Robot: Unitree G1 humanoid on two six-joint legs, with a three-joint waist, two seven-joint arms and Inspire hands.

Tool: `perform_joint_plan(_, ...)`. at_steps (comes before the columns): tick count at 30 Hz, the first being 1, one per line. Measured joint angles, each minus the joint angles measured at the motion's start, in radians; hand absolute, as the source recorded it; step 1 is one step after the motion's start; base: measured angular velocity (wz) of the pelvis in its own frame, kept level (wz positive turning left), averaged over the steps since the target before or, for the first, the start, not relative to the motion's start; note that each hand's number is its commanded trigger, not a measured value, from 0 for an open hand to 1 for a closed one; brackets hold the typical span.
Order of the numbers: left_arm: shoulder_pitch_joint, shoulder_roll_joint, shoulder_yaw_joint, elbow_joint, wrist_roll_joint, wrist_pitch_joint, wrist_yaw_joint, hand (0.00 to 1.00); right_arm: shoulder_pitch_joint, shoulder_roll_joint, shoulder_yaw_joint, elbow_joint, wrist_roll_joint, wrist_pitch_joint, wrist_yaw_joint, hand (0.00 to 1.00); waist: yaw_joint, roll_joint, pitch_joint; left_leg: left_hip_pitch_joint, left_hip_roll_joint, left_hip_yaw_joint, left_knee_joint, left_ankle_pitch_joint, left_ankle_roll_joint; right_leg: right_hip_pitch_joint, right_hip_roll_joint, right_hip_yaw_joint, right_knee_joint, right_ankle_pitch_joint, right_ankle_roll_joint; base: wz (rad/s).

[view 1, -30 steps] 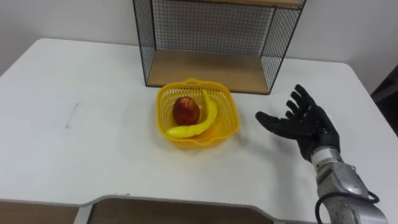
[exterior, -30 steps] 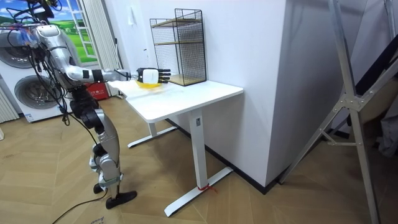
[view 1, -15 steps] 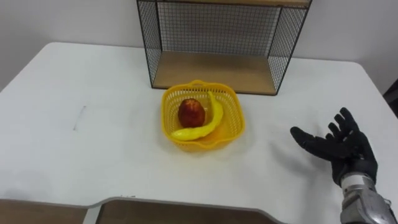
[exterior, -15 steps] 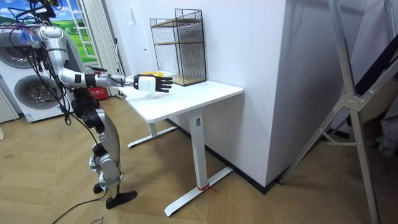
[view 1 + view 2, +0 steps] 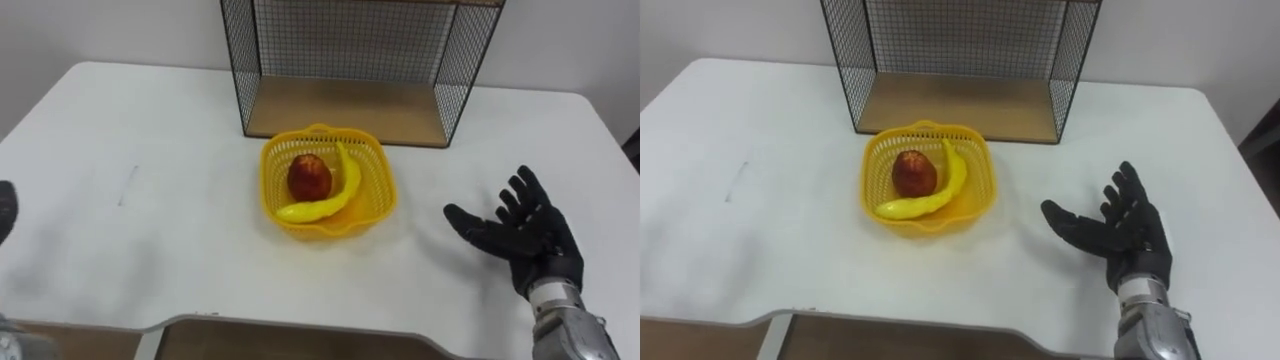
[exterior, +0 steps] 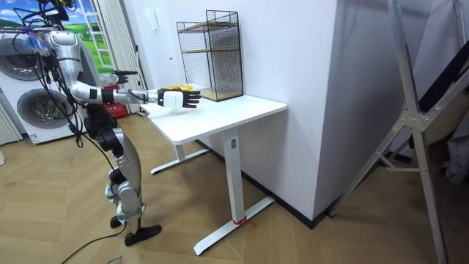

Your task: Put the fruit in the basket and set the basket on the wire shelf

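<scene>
A yellow plastic basket (image 5: 272,160) stands on the white table (image 5: 150,230), just in front of the wire shelf (image 5: 350,108). A red apple (image 5: 310,176) and a yellow banana (image 5: 332,198) lie inside the basket. My right hand (image 5: 522,238) hovers over the table to the right of the basket, open, palm turned towards it, a hand's width away and holding nothing. A dark edge of my left hand (image 5: 5,212) shows at the far left, well away from the basket. The room view has me standing at the table's long front side with the right hand (image 6: 179,97) stretched out over it.
The wire shelf has a black mesh frame, a wooden bottom board and an open front facing me. The table's front edge (image 5: 300,325) runs well below the basket. A washing machine (image 6: 33,110) stands behind me in the room view.
My right hand drew back from beside the basket to the right and towards me, still open. A bit of my left hand has come in at the left edge. Basket and fruit stayed put.
</scene>
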State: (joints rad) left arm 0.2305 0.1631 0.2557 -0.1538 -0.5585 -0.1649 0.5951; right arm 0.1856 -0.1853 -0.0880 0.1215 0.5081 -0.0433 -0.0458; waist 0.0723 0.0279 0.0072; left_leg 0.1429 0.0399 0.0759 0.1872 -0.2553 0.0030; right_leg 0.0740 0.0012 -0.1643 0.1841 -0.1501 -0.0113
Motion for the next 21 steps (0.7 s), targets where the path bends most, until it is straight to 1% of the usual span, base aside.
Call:
perform_joint_plan(2, -0.008, 0.0, -0.022, -0.01, -0.015, -0.006, -0.067, 0.0, 0.0, 0.0, -0.001, -0.03, 0.007, -0.007, 0.007, 0.0, -0.013, 0.005, 0.0016, 0.0, 0.0, 0.001, 0.002, 0.0, 0.0, -0.006, 0.0, 0.001, 0.001, 0.0, 0.0, 0.0)
perform_joint_plan(4, -0.024, 0.0, -0.041, -0.01, -0.016, -0.006, -0.111, 0.0, -0.002, 0.002, -0.001, -0.039, 0.013, -0.026, 0.02, 0.0, -0.015, 0.005, 0.0016, 0.0, 0.001, 0.005, 0.003, 0.0, 0.0, -0.006, 0.001, 0.001, 0.001, 0.0, 0.0, -0.02)
perform_joint_plan(5, -0.033, 0.0, -0.055, -0.01, -0.016, -0.006, -0.144, 0.0, -0.004, 0.005, -0.001, -0.045, 0.015, -0.033, 0.034, 0.0, -0.016, 0.004, 0.0014, 0.001, 0.001, 0.006, 0.003, 0.0, 0.0, -0.006, 0.001, 0.001, 0.001, 0.0, 0.0, 0.0)
perform_joint_plan(6, -0.038, 0.0, -0.063, -0.01, -0.016, -0.006, -0.159, 0.0, -0.004, 0.007, 0.0, -0.049, 0.018, -0.035, 0.04, 0.0, -0.017, 0.004, 0.0015, 0.002, 0.001, 0.006, 0.003, 0.0, 0.0, -0.006, 0.001, 0.001, 0.002, 0.0, 0.0, 0.0)
perform_joint_plan(8, -0.049, 0.0, -0.1, -0.008, -0.016, -0.007, -0.217, 0.0, -0.012, 0.021, 0.007, -0.051, 0.038, -0.052, 0.062, 0.0, -0.022, 0.003, 0.0023, 0.005, 0.001, 0.005, 0.003, 0.0, 0.0, -0.004, 0.0, 0.003, 0.005, 0.0, 0.0, 0.0)
perform_joint_plan(9, -0.051, 0.0, -0.11, -0.005, -0.016, -0.008, -0.231, 0.0, -0.013, 0.025, 0.011, -0.051, 0.039, -0.055, 0.067, 0.0, -0.023, 0.002, 0.0029, 0.007, 0.001, 0.005, 0.003, 0.0, 0.0, -0.002, 0.001, 0.004, 0.005, 0.0, 0.0, 0.0)
perform_joint_plan(11, -0.051, -0.001, -0.146, 0.016, -0.016, -0.008, -0.29, 0.0, -0.014, 0.036, 0.033, -0.048, 0.044, -0.059, 0.097, 0.0, -0.039, -0.006, 0.0078, 0.009, 0.002, 0.007, 0.004, 0.0, 0.0, 0.0, 0.001, 0.006, 0.005, 0.0, 0.0, 0.0)
perform_joint_plan(12, -0.051, -0.002, -0.154, 0.023, -0.016, -0.008, -0.304, 0.0, -0.014, 0.038, 0.036, -0.048, 0.045, -0.059, 0.107, 0.0, -0.04, -0.008, 0.0089, 0.008, 0.001, 0.007, 0.004, 0.0, 0.0, -0.001, 0.001, 0.007, 0.005, 0.0, 0.0, 0.0)
perform_joint_plan(14, -0.05, -0.014, -0.185, 0.038, -0.016, -0.007, -0.341, 0.0, -0.015, 0.042, 0.038, -0.038, 0.056, -0.059, 0.132, 0.0, -0.041, -0.014, 0.012, 0.001, 0.0, 0.011, 0.009, 0.0, 0.0, -0.007, 0.0, 0.009, 0.006, 0.0, 0.0, 0.0)
perform_joint_plan(15, -0.049, -0.017, -0.19, 0.038, -0.016, -0.007, -0.349, 0.0, -0.018, 0.043, 0.038, -0.031, 0.061, -0.059, 0.135, 0.0, -0.042, -0.017, 0.0123, 0.0, 0.0, 0.012, 0.01, 0.0, 0.0, -0.007, 0.0, 0.009, 0.006, 0.0, 0.0, 0.0)
perform_joint_plan(16, -0.05, -0.02, -0.201, 0.038, -0.016, -0.007, -0.364, 0.0, -0.02, 0.045, 0.039, -0.018, 0.073, -0.059, 0.137, 0.0, -0.042, -0.021, 0.01, -0.001, 0.001, 0.013, 0.01, 0.0, 0.0, -0.008, 0.0, 0.009, 0.005, 0.0, 0.0, 0.0)
perform_joint_plan(17, -0.05, -0.021, -0.208, 0.038, -0.013, -0.007, -0.377, 0.0, -0.021, 0.046, 0.041, -0.015, 0.078, -0.058, 0.137, 0.0, -0.042, -0.022, 0.0093, 0.0, 0.001, 0.015, 0.01, 0.0, 0.0, -0.009, 0.001, 0.011, 0.004, 0.0, 0.0, 0.0)
perform_joint_plan(21, -0.051, -0.022, -0.231, 0.06, -0.013, -0.007, -0.424, 0.0, -0.04, 0.048, 0.058, -0.015, 0.084, -0.058, 0.147, 0.0, -0.05, -0.019, 0.0077, 0.007, 0.001, 0.018, 0.01, 0.0, 0.0, -0.001, 0.002, 0.013, 0.005, 0.0, -0.001, 0.0)
